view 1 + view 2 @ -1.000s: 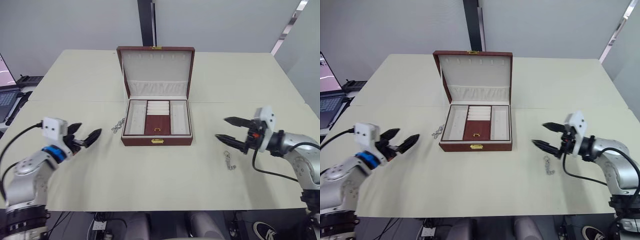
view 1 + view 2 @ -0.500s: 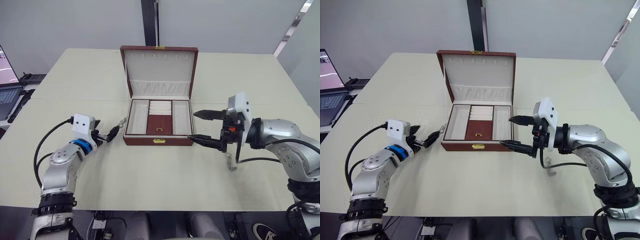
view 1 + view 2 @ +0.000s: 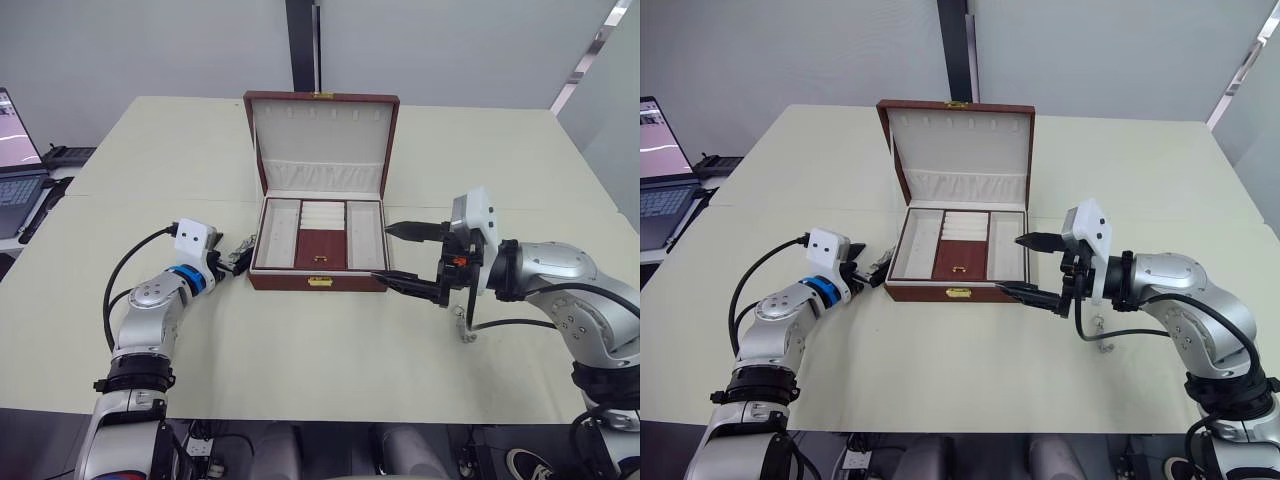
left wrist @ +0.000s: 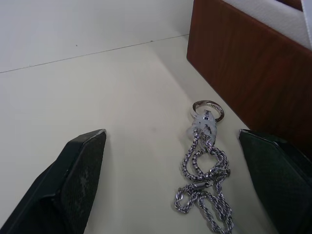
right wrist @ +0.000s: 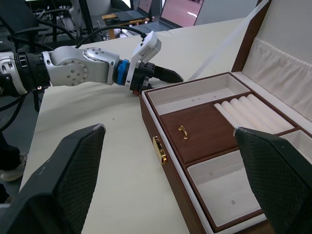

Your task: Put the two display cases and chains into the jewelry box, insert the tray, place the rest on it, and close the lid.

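The table (image 3: 200, 360) is pale and bare in front, and the box (image 3: 318, 280) stands at its middle with the gold clasp facing the robot. The lid (image 3: 322, 140) stands upright behind the box, its cream lining and gathered pocket facing forward. The tray (image 3: 319, 236) sits inside the box, level with its rim, with the brown flap and gold knob at the middle and cream compartments on either side.

The right gripper (image 3: 396, 255) hovers just beside the box's right front corner, its two fingers spread wide, one over the right wall of the box and one in front of it, holding nothing. The left gripper (image 3: 240, 256) is low at the table just beside the box's left wall, fingers spread apart on either side of a chain (image 4: 204, 170), which lies bunched on the table, its ring end close to the box wall. A second chain (image 3: 461, 322) lies on the table right of the box, under the right arm.
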Available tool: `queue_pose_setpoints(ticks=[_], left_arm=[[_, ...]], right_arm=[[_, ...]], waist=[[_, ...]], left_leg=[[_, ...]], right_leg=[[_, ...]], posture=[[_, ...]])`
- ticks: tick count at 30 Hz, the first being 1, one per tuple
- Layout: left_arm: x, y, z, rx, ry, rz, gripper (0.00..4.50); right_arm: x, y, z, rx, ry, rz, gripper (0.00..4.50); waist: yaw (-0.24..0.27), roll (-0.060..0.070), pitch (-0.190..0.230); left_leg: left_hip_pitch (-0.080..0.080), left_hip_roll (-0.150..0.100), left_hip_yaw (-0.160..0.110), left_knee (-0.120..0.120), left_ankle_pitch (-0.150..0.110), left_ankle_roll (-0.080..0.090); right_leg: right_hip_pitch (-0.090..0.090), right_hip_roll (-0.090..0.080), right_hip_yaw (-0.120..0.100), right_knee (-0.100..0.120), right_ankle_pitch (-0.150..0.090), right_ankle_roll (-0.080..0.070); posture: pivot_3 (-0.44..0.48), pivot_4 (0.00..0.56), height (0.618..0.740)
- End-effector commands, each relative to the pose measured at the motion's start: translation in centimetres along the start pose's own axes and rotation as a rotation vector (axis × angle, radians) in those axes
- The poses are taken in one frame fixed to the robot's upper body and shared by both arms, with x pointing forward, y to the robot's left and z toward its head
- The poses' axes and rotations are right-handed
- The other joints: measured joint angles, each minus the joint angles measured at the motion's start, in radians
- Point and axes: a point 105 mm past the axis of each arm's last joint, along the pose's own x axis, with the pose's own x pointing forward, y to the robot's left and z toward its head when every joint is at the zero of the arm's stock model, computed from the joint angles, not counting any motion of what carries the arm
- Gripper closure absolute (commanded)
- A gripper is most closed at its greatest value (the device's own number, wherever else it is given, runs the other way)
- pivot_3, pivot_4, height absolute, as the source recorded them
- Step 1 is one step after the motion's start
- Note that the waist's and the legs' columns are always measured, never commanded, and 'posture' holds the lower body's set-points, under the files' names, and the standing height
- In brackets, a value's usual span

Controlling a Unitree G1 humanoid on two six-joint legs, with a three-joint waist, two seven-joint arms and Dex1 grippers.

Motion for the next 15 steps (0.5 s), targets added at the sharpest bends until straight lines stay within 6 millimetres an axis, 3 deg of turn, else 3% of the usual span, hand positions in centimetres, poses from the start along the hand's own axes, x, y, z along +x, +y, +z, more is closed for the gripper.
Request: queue_pose_setpoints(ticks=[1, 4, 15], left_arm=[[0.35, -0.46, -0.22, 0.014, 0.01, -0.019, 0.19], [0.23, -0.47, -0.45, 0.012, 0.013, -0.022, 0.91], [-0.25, -0.29, -0.78, -0.004, 0.005, -0.017, 4.42]], right_arm=[[0.22, 0.55, 1.27, -0.055, -0.035, 0.013, 0.0], [0.26, 0.58, 1.37, -0.06, -0.035, 0.015, 0.0], [0.24, 0.27, 1.35, -0.071, -0.026, 0.012, 0.0]], waist=[[0.0, 0.0, 0.0], [0.0, 0.0, 0.0], [0.0, 0.0, 0.0]], left_leg=[[0.0, 0.0, 0.0, 0.0, 0.0, 0.0], [0.0, 0.0, 0.0, 0.0, 0.0, 0.0], [0.0, 0.0, 0.0, 0.0, 0.0, 0.0]], right_leg=[[0.0, 0.0, 0.0, 0.0, 0.0, 0.0], [0.0, 0.0, 0.0, 0.0, 0.0, 0.0], [0.0, 0.0, 0.0, 0.0, 0.0, 0.0]], posture=[[0.0, 0.15, 0.74], [0.0, 0.15, 0.74], [0.0, 0.15, 0.74]])
